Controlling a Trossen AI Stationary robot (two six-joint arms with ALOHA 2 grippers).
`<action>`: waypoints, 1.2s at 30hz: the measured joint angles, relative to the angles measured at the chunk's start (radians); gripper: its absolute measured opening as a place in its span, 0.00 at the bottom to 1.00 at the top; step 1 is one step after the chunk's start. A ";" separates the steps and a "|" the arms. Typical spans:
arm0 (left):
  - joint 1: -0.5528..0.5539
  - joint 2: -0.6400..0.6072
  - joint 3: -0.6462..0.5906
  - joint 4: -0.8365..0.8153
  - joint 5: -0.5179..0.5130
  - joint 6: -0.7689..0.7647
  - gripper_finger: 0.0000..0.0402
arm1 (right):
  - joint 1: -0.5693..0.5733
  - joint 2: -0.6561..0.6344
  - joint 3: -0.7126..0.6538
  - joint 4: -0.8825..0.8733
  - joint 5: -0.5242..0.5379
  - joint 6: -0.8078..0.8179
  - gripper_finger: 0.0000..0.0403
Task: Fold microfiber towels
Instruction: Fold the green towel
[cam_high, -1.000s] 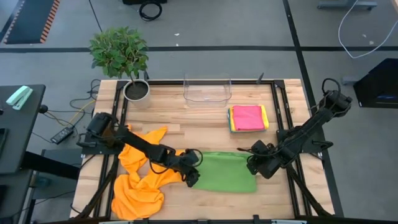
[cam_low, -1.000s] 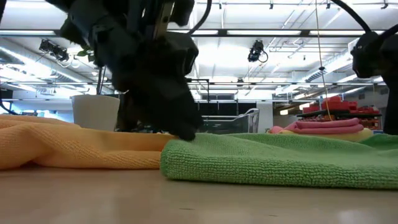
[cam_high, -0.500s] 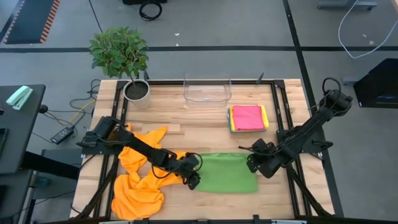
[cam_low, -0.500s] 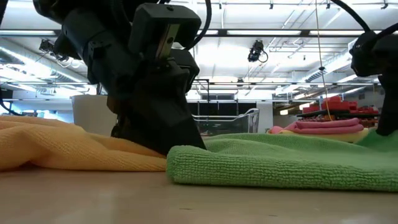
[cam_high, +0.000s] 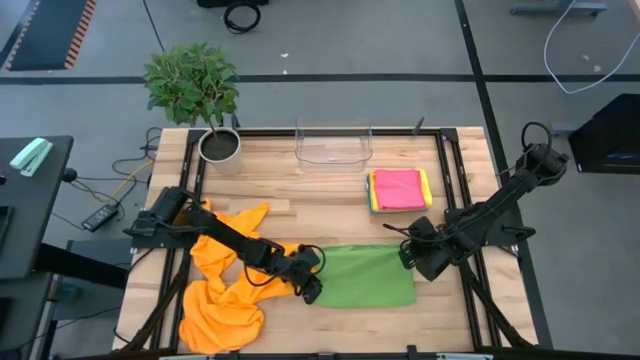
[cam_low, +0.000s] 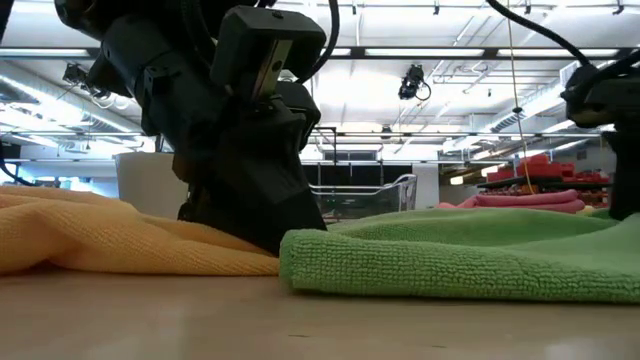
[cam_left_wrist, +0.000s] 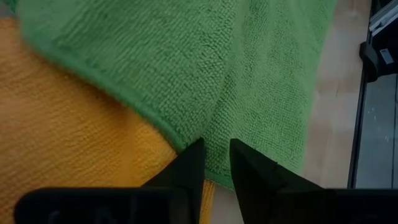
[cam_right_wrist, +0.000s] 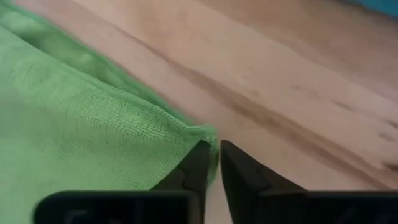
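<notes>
Green towel (cam_high: 366, 276) pinched at one edge by right end effector, left end effector (cam_high: 311, 291) parted at opposite edge.

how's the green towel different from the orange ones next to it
The green towel lies as a flat, tidy rectangle; the orange towels sit crumpled in a loose heap. The green towel has a pincer at each end, the left pincer and the right pincer, only the right one pinching an edge; the orange towels have only the left arm lying across them. The green towel's edge overlaps the orange. Both are plain fuzzy cloths on the wooden table.
</notes>
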 joint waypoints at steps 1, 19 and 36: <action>0.004 0.000 0.000 0.003 0.003 0.000 0.21 | -0.014 -0.008 0.000 0.000 0.000 -0.020 0.15; 0.061 -0.044 -0.004 0.039 0.062 0.062 0.20 | 0.284 0.117 0.044 0.368 -0.040 0.227 0.10; 0.010 -0.134 0.006 -0.535 0.051 0.217 0.06 | 0.314 0.290 0.137 0.117 -0.299 0.168 0.01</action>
